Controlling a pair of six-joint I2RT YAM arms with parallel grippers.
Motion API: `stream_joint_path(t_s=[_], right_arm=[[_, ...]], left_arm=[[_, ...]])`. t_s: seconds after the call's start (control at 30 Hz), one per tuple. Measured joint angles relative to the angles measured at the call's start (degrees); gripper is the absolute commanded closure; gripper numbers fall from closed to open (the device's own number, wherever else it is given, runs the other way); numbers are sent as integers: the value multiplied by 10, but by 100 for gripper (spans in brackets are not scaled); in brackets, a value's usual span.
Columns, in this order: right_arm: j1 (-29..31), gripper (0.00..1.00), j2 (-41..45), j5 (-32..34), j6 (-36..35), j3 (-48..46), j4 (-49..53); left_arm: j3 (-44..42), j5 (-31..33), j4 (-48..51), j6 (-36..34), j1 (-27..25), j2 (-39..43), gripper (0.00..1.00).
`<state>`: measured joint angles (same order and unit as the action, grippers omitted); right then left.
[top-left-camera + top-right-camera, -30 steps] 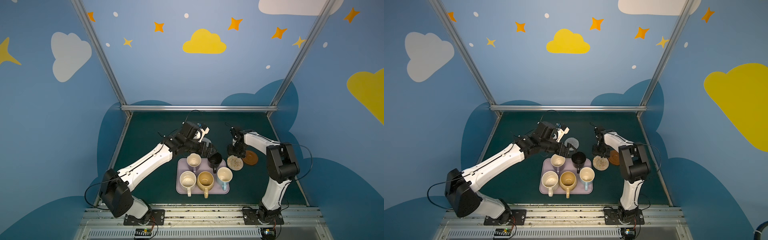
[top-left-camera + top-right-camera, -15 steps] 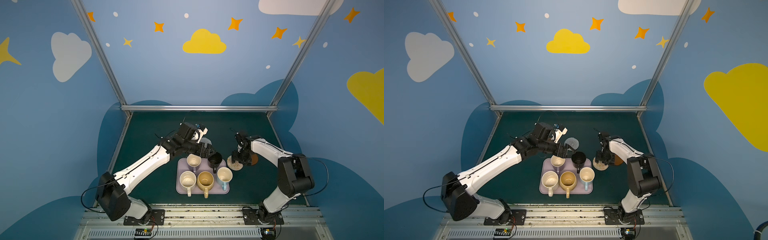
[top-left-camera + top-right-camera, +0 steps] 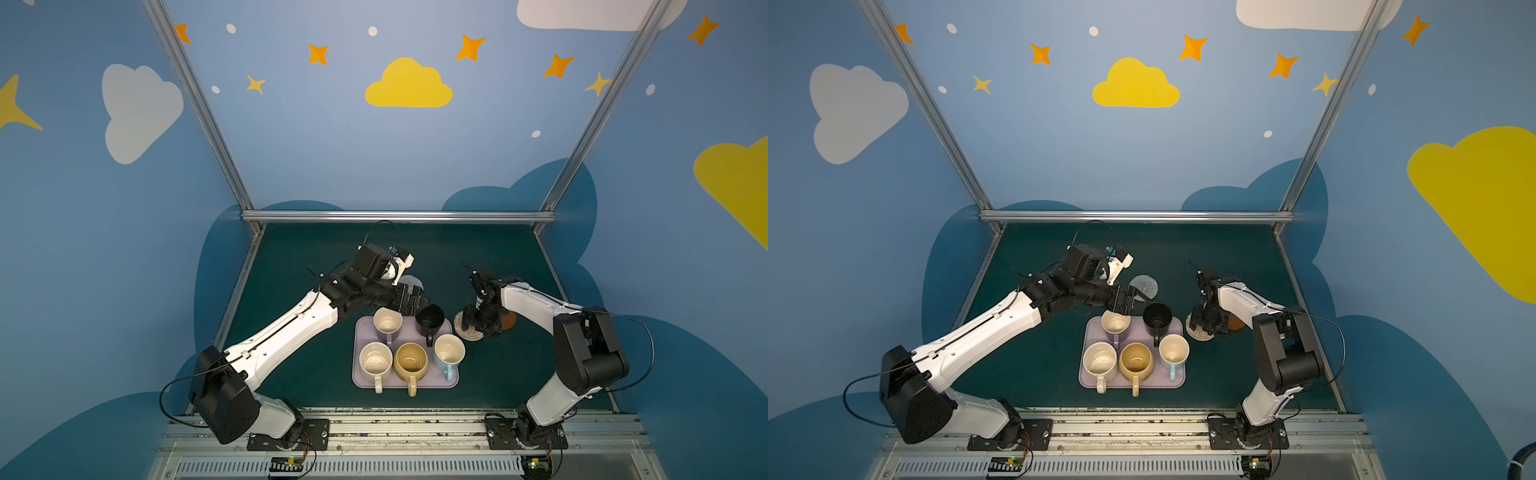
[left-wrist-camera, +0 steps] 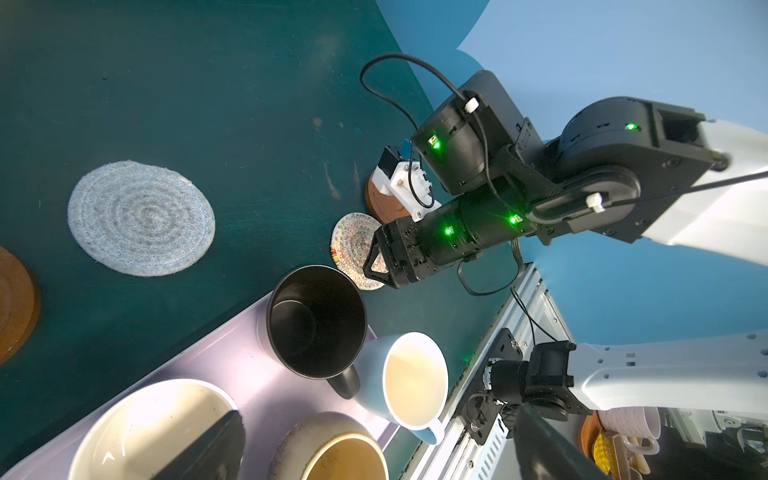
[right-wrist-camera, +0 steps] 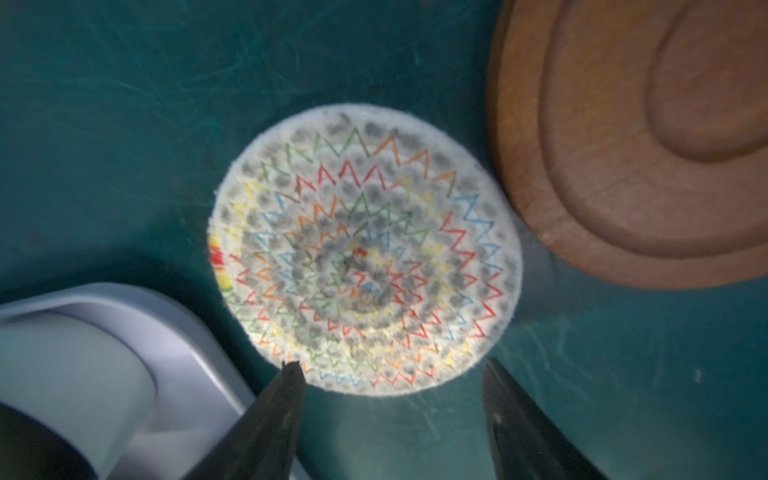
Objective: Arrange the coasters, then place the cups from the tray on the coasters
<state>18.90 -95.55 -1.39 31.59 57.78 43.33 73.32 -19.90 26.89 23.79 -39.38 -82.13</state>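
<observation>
Right end effector [image 5: 390,370], jaws apart and clamped on nothing, poised low over the round beige woven coaster with coloured zigzag stitching [image 5: 365,249]; one fingertip [image 5: 293,374] meets the coaster's edge. The coaster lies flat on the dark green bench [image 3: 316,257], between a corner of the pale lilac rectangular tray [image 4: 232,357] and a brown wooden rimmed coaster [image 5: 648,137], just beside both. Being light, soft and floppy, the disc probably slides or buckles rather than lifts. The likely hold is a pinch across its free rim, away from the tray wall. Left end effector [image 3: 1133,302], jaws wide apart and empty, hangs above the tray's far edge, near the black ceramic mug [image 4: 316,320]. The mugs are judged rigid, heavier, glazed and breakable, best taken by wall or handle. A round grey woven coaster [image 4: 141,218] lies beyond the tray.
</observation>
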Motion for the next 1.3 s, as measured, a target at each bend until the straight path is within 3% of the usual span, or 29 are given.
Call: stream_joint_path(t_s=[0.3, 0.53, 0.97, 1.3], right_arm=[[0, 25, 0, -8, 22, -28, -24], [-1, 31, -7, -12, 27, -21, -22], [-5, 36, -103, -16, 24, 98, -14], [-8, 36, -171, -24, 9, 194, 10]], left_arm=[[0, 0, 0, 3, 2, 1, 0], [-1, 0, 0, 5, 4, 1, 0], [3, 0, 2, 5, 11, -12, 0], [62, 0, 19, -14, 17, -53, 0]])
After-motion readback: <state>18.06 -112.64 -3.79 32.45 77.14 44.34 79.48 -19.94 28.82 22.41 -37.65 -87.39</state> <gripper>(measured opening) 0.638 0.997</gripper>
